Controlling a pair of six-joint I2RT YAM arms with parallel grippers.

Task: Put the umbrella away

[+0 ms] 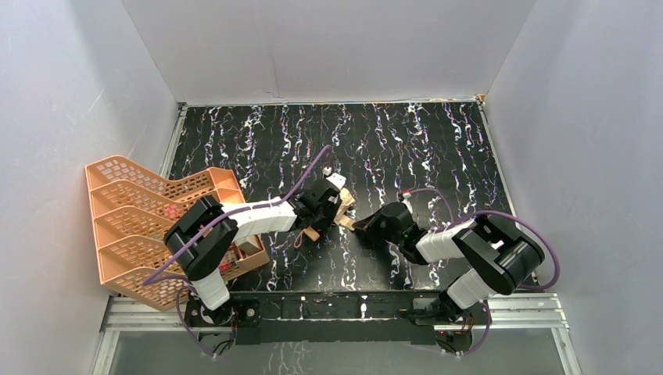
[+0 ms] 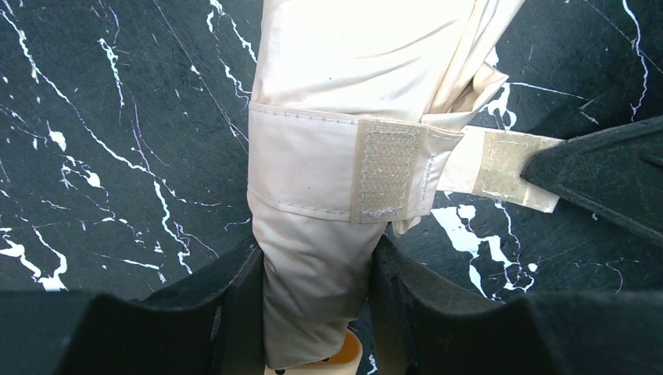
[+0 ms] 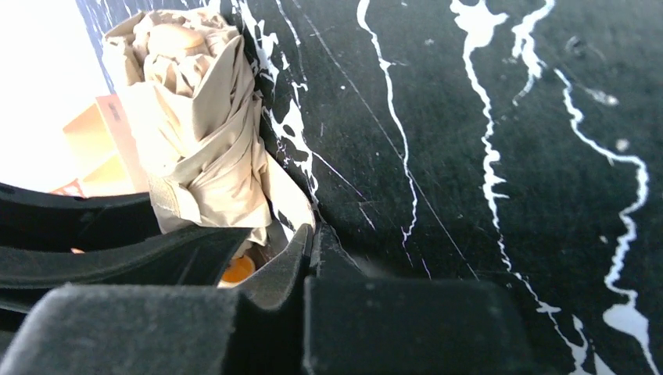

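The folded tan umbrella [image 1: 341, 205] lies on the black marbled table, between the two arms. My left gripper [image 2: 317, 289] is shut on its bundled canopy [image 2: 344, 78], just above the small tan handle [image 2: 348, 353]. A tan strap [image 2: 492, 160] with a velcro patch sticks out to the right of the bundle. My right gripper [image 3: 311, 234] has its jaws pressed together on that strap's free end, next to the umbrella [image 3: 203, 133]. In the left wrist view one of its fingers [image 2: 602, 176] covers the strap's tip. From above, the right gripper [image 1: 361, 226] sits just right of the left gripper [image 1: 324, 205].
An orange plastic mesh tray rack [image 1: 148, 219] stands at the table's left edge, beside the left arm's base. White walls close in the table on the left, back and right. The marbled tabletop [image 1: 406, 148] stretches behind the arms.
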